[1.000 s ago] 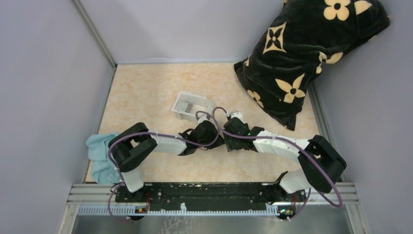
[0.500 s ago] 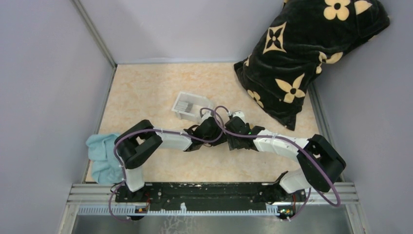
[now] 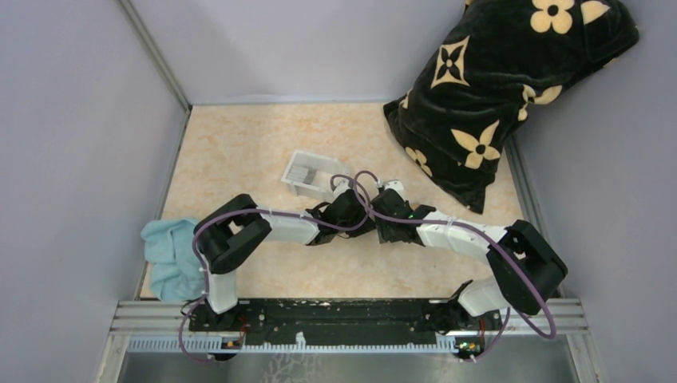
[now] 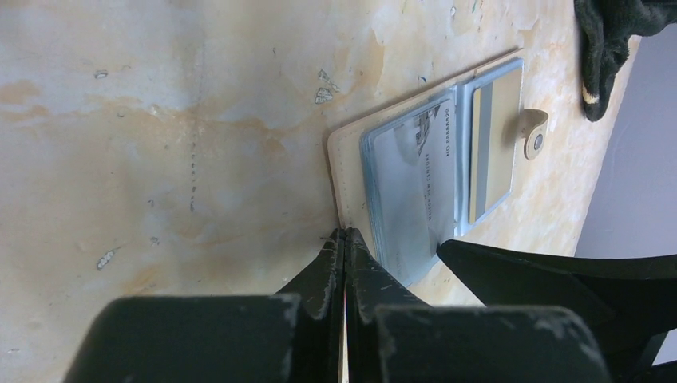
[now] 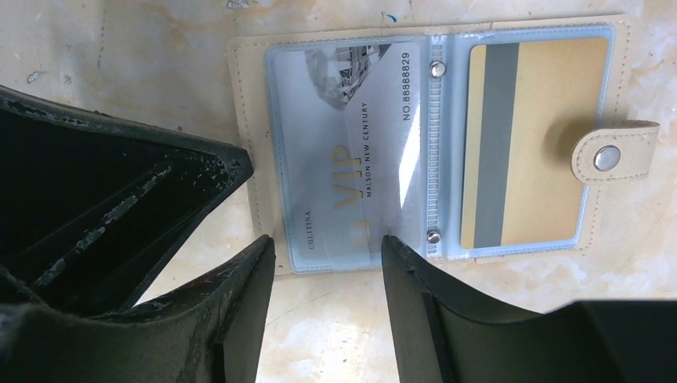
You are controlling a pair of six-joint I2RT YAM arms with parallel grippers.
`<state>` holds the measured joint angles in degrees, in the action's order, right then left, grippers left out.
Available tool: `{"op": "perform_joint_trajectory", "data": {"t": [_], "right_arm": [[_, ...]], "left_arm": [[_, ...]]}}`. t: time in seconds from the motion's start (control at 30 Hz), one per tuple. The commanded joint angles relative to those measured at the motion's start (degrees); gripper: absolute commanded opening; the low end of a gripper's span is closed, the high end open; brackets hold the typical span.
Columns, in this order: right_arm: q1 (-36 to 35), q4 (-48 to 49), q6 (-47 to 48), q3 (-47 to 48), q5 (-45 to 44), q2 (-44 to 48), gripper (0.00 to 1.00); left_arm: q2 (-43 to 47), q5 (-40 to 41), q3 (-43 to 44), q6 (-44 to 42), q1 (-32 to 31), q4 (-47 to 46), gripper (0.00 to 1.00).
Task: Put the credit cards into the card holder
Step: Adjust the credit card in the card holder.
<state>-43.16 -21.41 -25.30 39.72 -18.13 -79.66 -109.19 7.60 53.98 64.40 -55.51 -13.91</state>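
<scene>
Tan leather card holder (image 5: 249, 96) lies open flat on beige marbled tabletop (image 5: 96, 48), mid-table. Silvery VIP credit card (image 5: 343, 152) sits in one clear sleeve, gold card (image 5: 531, 144) w/ grey stripe in the next; snap tab (image 5: 615, 152) sticks out past gold side. R gripper (image 5: 327, 241) released, fingers astride silvery card's sleeve edge. L gripper (image 4: 345, 239) clenched, tips at holder's tan border, nothing seen btwn them. Clear white plastic tray (image 3: 334, 165) w/ grey cards (image 3: 302, 173) just beyond arms. Light blue cloth (image 3: 164, 255) at L table edge.
</scene>
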Motion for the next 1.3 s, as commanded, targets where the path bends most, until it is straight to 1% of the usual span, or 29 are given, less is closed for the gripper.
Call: {"op": "perform_joint_trajectory", "data": {"t": [0.0,0.57,0.8,1.27], "right_arm": [[0.8,1.7,-0.6,-0.1,-1.0,0.5,0.52],[2.2,1.0,-1.2,0.3,-2.7,-1.3,0.45],[2.2,-0.1,-1.7,0.9,-3.8,-2.0,0.45],[2.3,-7.5,-4.4,5.4,-12.2,-4.5,0.48]], "left_arm": [[-5.5,3.2,-2.7,-1.6,0.2,14.4,0.00],[-4.2,4.5,-5.0,-0.9,0.2,14.7,0.00],[-4.3,4.5,-5.3,-0.9,0.3,14.6,0.00],[-4.2,4.5,-5.3,-0.9,0.4,14.7,0.00]]}}
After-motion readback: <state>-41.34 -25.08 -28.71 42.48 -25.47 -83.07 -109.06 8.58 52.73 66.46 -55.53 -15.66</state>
